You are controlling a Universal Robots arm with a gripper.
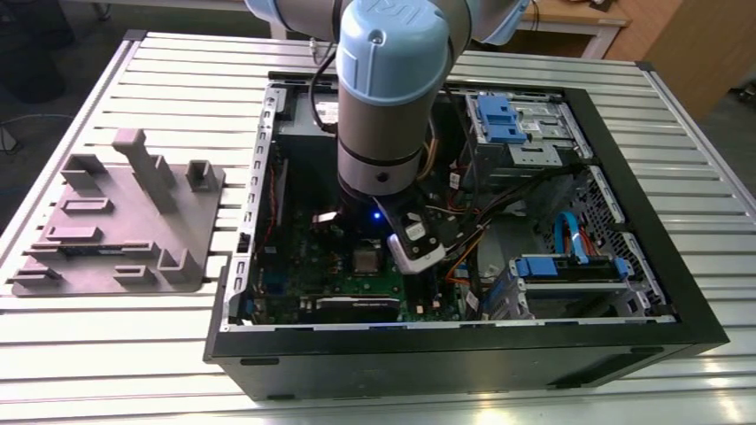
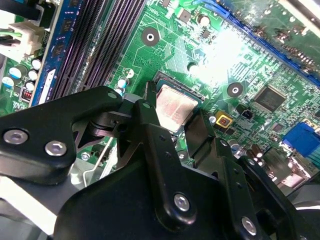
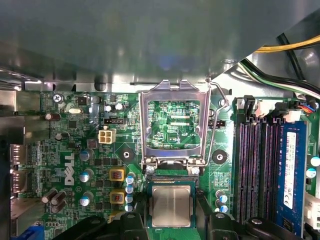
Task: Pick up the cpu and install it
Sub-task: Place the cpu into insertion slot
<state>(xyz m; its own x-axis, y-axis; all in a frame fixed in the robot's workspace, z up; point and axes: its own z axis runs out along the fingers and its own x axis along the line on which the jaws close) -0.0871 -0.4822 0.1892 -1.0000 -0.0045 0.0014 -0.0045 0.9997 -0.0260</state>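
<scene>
The arm point(image 1: 378, 97) reaches down into the open case point(image 1: 461, 336) on the slatted table point(image 1: 142, 354), its gripper point(image 2: 172, 122) low over the green board point(image 3: 85, 150). The cpu point(image 3: 171, 206) lies flat in its socket near the board's middle, silver top up, with the metal frame point(image 3: 173, 125) flipped open just beside it. The black fingers point(image 2: 150, 125) are closed on either side of the chip, gripping it, and the grey plate point(image 1: 119, 221) sits off by the table's edge.
</scene>
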